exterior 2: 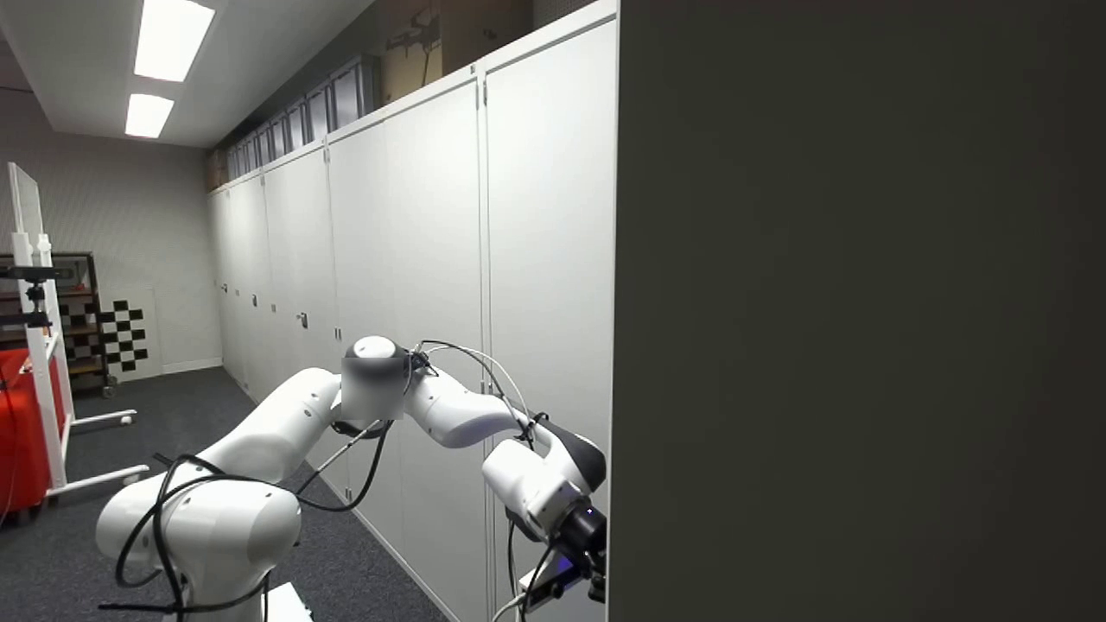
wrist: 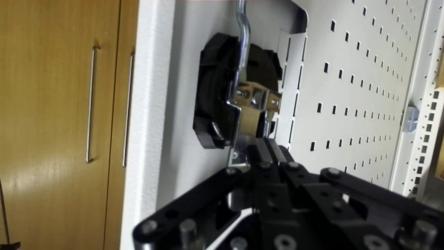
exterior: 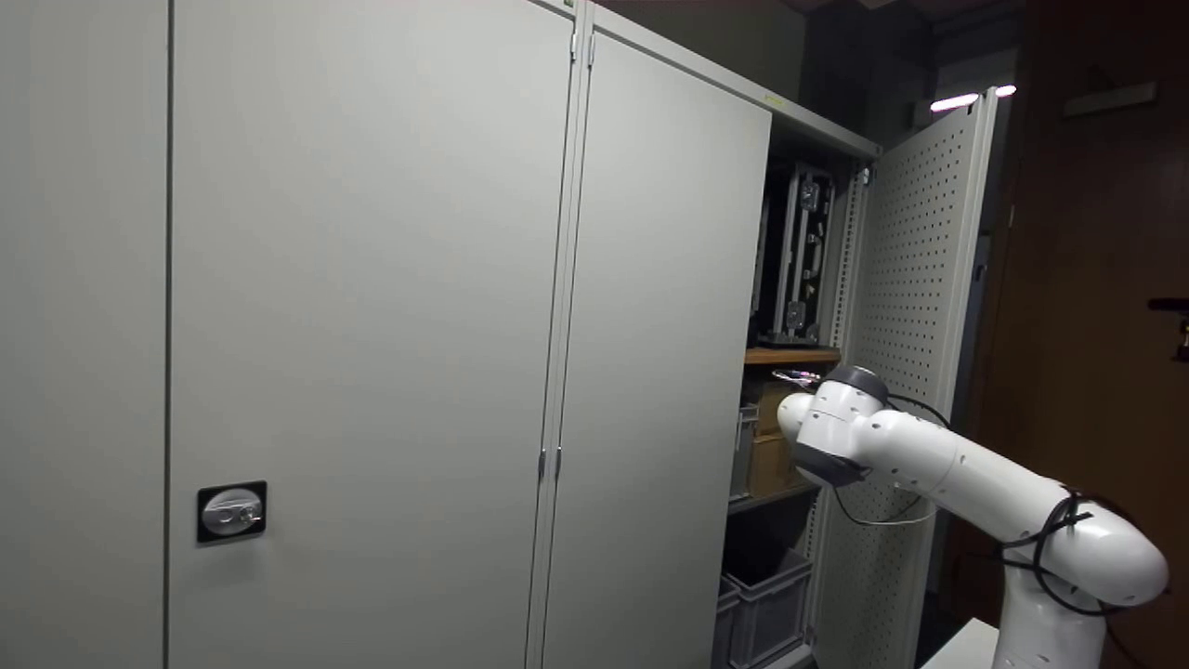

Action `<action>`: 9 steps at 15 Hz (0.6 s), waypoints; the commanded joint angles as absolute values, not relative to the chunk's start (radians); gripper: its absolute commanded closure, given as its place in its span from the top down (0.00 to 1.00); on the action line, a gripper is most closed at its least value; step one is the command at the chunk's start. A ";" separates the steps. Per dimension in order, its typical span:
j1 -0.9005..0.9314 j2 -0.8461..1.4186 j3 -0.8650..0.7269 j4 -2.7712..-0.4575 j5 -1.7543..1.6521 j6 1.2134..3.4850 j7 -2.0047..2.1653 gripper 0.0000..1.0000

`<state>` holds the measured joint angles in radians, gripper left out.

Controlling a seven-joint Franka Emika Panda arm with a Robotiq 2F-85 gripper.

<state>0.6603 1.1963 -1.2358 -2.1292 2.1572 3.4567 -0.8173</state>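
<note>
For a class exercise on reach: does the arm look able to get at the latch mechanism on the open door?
Probably yes: in the wrist view the gripper points at the latch mechanism with nothing visible between, though its closed fingers may need opening to grasp.

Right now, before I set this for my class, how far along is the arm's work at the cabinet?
Already done, it seems: the perforated door stands open, showing the wooden shelf in an exterior view. In hand: the hand, fingers together, is near the black lock housing in the wrist view; I cannot tell whether it grips anything. Left, perhaps: pushing the door further open, since the closed fingers point at its inner side.
</note>
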 commanded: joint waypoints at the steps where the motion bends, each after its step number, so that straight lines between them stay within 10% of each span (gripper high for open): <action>1: 0.623 1.216 -1.264 -2.095 2.201 3.457 -0.880 0.00; 9: 0.586 1.258 -1.276 -2.082 2.201 3.457 -0.865 0.00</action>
<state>0.6224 1.2135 -1.2433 -2.1166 2.1588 3.4567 -0.8178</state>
